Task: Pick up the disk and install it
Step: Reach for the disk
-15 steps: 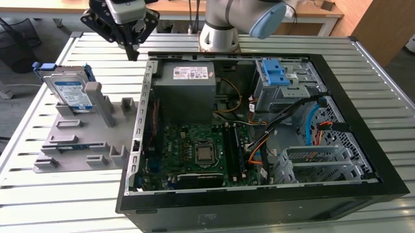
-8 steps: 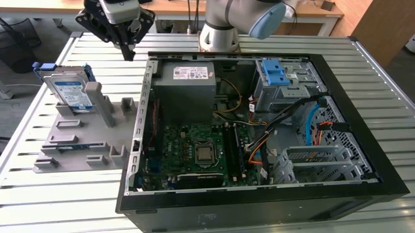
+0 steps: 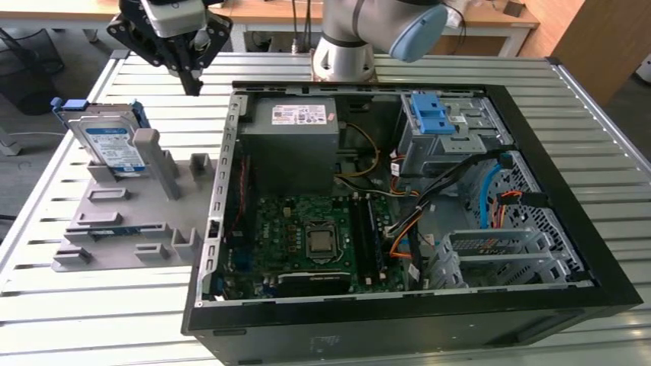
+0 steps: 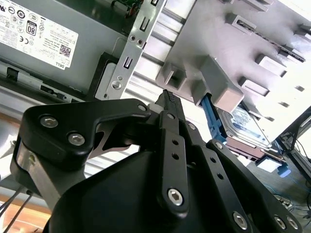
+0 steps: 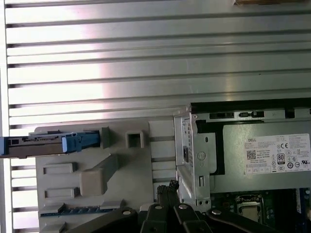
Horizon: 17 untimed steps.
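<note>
On the table (image 3: 428, 69): a slatted metal top carries everything at one level. The case lies toward the exterior view's right with the fixture on the left, probably so both lie within the arm's (image 3: 346, 38) reach.
Case (image 3: 407, 324): a black tower laid on its side with the panel off. Its inside faces up and is open from above.
Fixture (image 3: 112, 221): a grey moulded tray just beside the case's wall. Its slots and posts keep parts at fixed spots, most likely so each one sits in a known pose.
Power supply (image 3: 295, 141): a grey box mounted in the case's far corner, on the side nearest the fixture. It is no part of this job.
Disk (image 3: 110, 145): propped on edge in a slot at the fixture's far end, beside a tall post (image 3: 148, 152). Its label faces out and a blue frame runs round it. Standing this way, its thin sides look free for a pinch. It shows edge-on in the first wrist view. It has not been lifted and is not in the case.
Gripper (image 3: 191, 85): hangs above the table near the case's far corner, off to one side of the disk and apart from it. Both wrist views show the fingertips pressed together with no gap. It holds nothing and touches nothing.
</note>
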Each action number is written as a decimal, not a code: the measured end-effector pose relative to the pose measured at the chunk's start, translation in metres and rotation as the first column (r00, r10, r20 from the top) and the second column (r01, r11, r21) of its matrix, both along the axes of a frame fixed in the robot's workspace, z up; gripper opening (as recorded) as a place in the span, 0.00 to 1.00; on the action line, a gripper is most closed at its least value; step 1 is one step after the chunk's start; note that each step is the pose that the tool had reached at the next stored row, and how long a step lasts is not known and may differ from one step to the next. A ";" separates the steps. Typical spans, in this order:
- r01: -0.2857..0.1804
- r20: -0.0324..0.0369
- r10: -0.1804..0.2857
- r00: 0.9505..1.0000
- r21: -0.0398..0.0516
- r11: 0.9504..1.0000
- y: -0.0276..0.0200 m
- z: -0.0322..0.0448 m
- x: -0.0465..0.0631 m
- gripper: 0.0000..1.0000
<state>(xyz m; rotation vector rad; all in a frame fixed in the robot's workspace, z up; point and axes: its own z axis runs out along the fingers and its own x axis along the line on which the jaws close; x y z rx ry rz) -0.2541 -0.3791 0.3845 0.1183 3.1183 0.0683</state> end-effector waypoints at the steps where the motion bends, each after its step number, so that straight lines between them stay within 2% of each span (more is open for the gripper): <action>1: 0.000 0.000 0.000 1.000 0.000 1.000 0.0003 -0.0001 -0.001 0.11; 10: 0.000 -0.011 0.000 1.000 0.000 1.000 0.0014 -0.0005 -0.008 0.11; 17: 0.000 -0.014 0.000 1.000 0.000 1.000 0.0025 -0.0008 -0.016 0.11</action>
